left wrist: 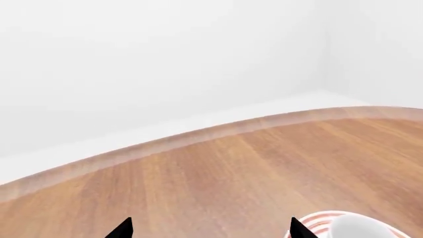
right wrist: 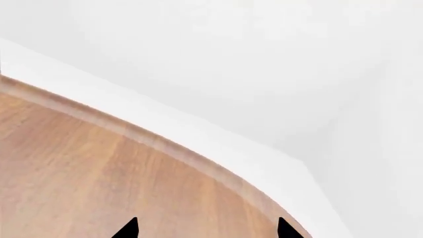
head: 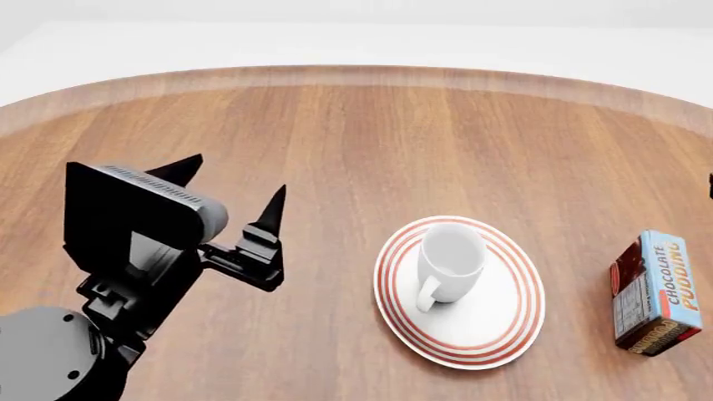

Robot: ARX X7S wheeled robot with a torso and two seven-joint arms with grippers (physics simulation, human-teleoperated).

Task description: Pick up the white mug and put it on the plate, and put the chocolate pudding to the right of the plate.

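Observation:
The white mug [head: 452,259] stands upright on the red-ringed plate [head: 496,338], its handle toward me. Just right of the plate, apart from it, lies the chocolate pudding [head: 657,292] carton on the wood. My left gripper [head: 234,180] hovers open and empty to the left of the plate. In the left wrist view its two black fingertips [left wrist: 122,229] stand wide apart over bare wood, with the plate [left wrist: 316,222] and the mug [left wrist: 360,229] at the corner. The right gripper [right wrist: 206,230] is open, with nothing between its tips, near the table's rim.
The round wooden table [head: 334,125] carries only these things. Its curved edge [head: 356,75] runs along the far side, with pale floor and walls beyond. A dark sliver [head: 710,185] shows at the right border of the head view.

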